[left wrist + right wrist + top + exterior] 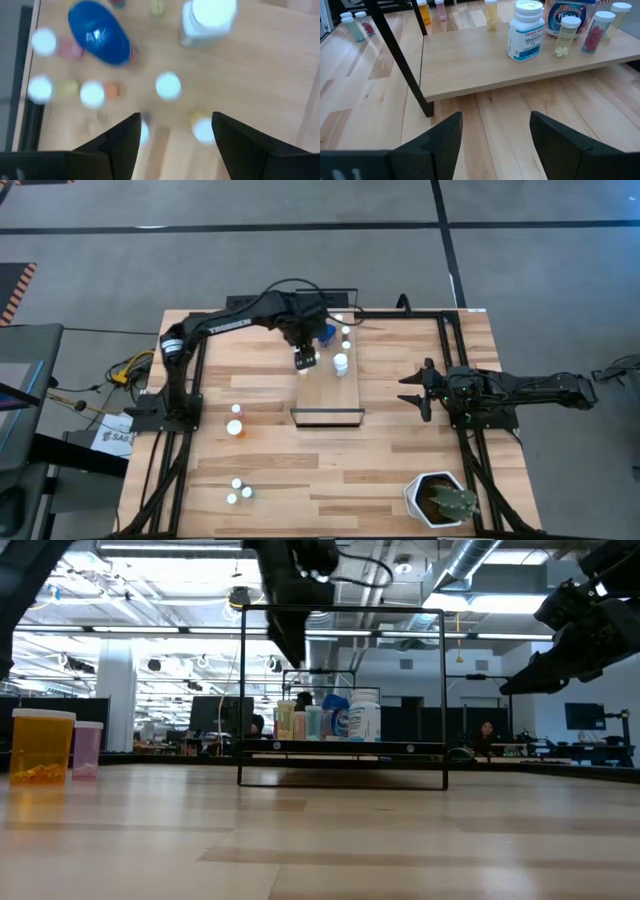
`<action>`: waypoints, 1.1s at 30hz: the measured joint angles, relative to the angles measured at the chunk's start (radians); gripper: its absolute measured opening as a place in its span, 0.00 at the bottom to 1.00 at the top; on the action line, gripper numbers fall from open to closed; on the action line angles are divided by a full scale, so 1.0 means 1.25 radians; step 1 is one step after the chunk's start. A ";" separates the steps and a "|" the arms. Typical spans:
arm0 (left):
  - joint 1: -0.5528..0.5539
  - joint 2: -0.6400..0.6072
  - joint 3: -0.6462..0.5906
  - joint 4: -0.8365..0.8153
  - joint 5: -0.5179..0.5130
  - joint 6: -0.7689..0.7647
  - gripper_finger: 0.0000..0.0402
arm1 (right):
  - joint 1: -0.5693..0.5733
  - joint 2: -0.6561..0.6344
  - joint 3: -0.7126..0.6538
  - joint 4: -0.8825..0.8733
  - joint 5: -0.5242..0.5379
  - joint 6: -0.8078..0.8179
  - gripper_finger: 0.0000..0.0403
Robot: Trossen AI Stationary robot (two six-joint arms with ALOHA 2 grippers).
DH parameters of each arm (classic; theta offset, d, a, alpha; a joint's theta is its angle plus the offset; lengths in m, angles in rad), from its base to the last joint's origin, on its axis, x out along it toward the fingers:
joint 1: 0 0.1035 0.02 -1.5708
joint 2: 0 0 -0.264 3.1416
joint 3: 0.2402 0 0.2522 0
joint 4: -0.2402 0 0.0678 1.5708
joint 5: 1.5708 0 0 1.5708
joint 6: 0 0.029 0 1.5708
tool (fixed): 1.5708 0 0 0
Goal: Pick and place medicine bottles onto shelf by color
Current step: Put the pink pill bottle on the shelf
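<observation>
1. The left gripper [306, 361] hangs above the far end of the shelf [327, 395], its fingers [122, 137] apart and empty.
2. The right gripper [421, 391] waits near the counter's [400, 470] right edge, beside the shelf, its fingers [440, 137] spread with nothing between them.
3. On the shelf's far end stand a white melatonin bottle [525, 31], a big blue bottle [99, 32] and several small white-capped bottles [567, 36].
4. Two small bottles [236, 420] stand left of the shelf, toward the counter's left edge.
5. Three more bottles [238, 490] sit near the near-left corner.
6. A white plant pot [440, 500] occupies the near-right corner.
</observation>
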 joint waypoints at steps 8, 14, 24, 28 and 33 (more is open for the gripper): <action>-0.073 -0.229 -0.240 -0.021 -0.075 -0.224 0.57 | 0.000 0.000 0.000 0.000 0.000 0.000 0.63; -0.184 -0.444 -0.472 0.025 -0.128 -0.522 0.57 | 0.000 0.000 0.000 0.000 0.000 0.000 0.63; -0.291 -0.527 -0.714 0.026 -0.127 -0.931 0.57 | 0.000 0.000 0.000 0.000 0.000 0.000 0.63; -0.319 -0.523 -0.764 0.036 -0.113 -0.983 0.57 | 0.000 0.000 0.000 0.000 0.000 0.000 0.63; -0.353 -0.524 -0.818 0.050 -0.107 -1.042 0.57 | 0.000 0.000 0.000 0.000 0.000 0.000 0.63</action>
